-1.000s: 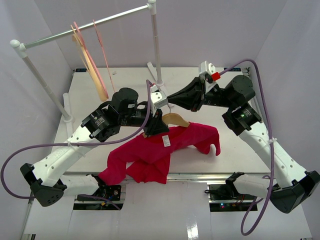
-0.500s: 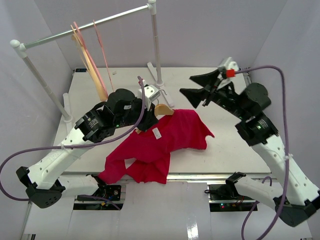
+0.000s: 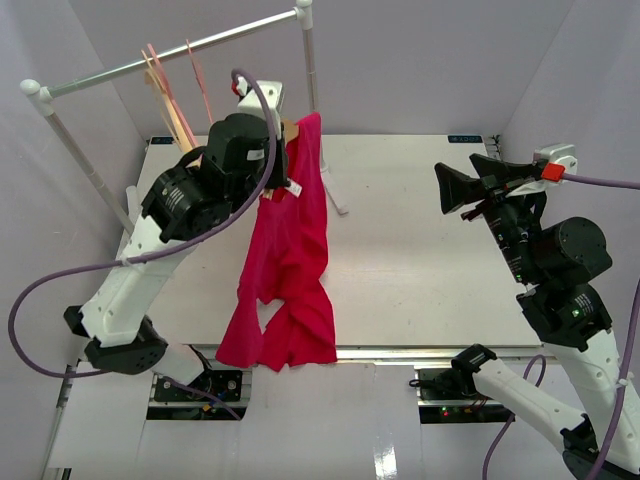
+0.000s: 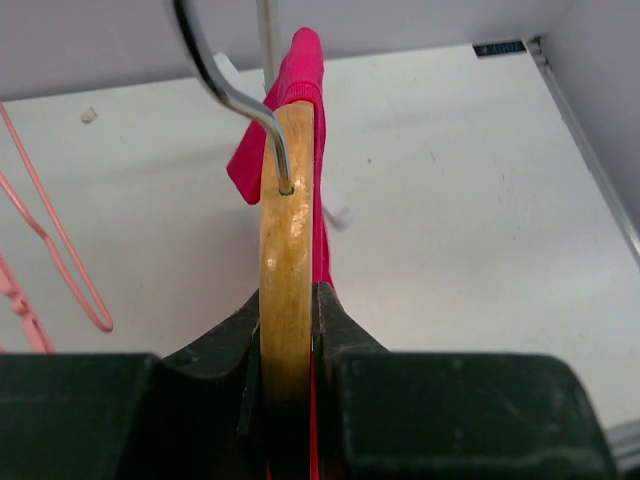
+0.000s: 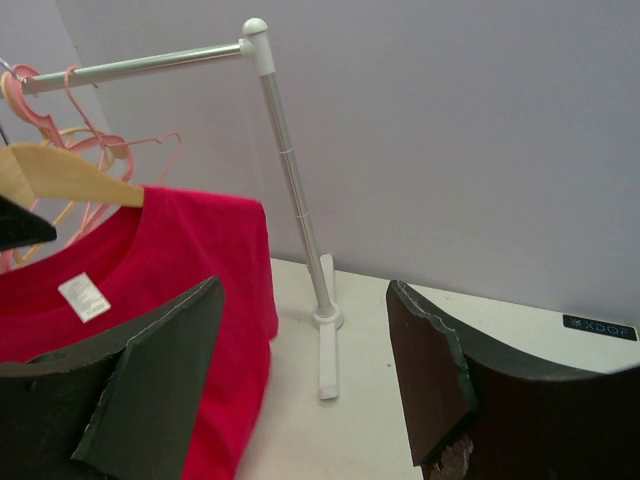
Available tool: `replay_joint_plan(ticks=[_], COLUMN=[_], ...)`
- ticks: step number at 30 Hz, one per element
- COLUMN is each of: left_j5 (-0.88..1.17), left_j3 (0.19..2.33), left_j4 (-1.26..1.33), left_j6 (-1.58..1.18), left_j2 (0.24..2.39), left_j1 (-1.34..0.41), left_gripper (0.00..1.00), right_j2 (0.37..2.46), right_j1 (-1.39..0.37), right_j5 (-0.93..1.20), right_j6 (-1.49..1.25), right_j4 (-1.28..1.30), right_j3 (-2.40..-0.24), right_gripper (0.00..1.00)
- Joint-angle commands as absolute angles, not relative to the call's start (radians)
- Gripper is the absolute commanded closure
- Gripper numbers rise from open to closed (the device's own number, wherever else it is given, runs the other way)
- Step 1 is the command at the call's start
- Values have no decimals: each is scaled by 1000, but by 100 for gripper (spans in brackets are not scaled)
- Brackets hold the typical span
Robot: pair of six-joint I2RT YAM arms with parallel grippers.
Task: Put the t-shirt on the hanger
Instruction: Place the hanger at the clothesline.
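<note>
The shirt is fully on. The left tool [image 4: 288,300] is closed tight on the wooden hanger [image 4: 287,250] just below its metal hook [image 4: 230,95], and a strip of red runs down between one finger and the wood. It holds the hanger in the air over the far-left part of the bench [image 3: 420,260]. The t-shirt [image 3: 290,260] sits over both shoulders of the hanger. From there it hangs in a long fold, and in the overhead view its hem reaches toward the near edge.

In the right wrist view the wooden arm in sight runs into the shirt's shoulder, with the collar and its white label [image 5: 83,297] sagging below it. The right tool [image 5: 305,290] is wide open and holds nothing, raised over the right side of the bench and facing the garment.

The next move is probably for the left tool to hang the hanger with the shirt on the rail. The rack post [image 5: 295,180] stands just beside the shirt, and the pink hangers [image 3: 170,90] crowd the rail [image 3: 170,55] behind. The left arm also hides part of the hanger from above.
</note>
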State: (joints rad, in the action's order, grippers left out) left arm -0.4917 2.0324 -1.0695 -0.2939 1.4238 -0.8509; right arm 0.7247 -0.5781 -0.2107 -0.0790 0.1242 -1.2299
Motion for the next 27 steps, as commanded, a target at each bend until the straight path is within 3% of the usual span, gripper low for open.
replay_joint_plan(ticks=[1,15,21,27], left_j5=[-649,-835,-737,-769], left_j3=[2199,2284,2280,2322], left_j4=[-1102,-832,-638,-573], left_j6=[-333,-242,-175,-129], left_j2=[1545,1707,1733,1795], left_j1=[-849,-753,-686,-675], left_gripper=[100,100,100,100], right_j2=[676,489,450,443], right_j1=[-582,-590,-638,-716], right_j5=[-268,-217,-267,-341], right_j6=[-91,-159,-138,-101], right_j4=[150,206,176,192], right_j3=[-1225,-1060,-977,-994], right_gripper=[27,26,26,25])
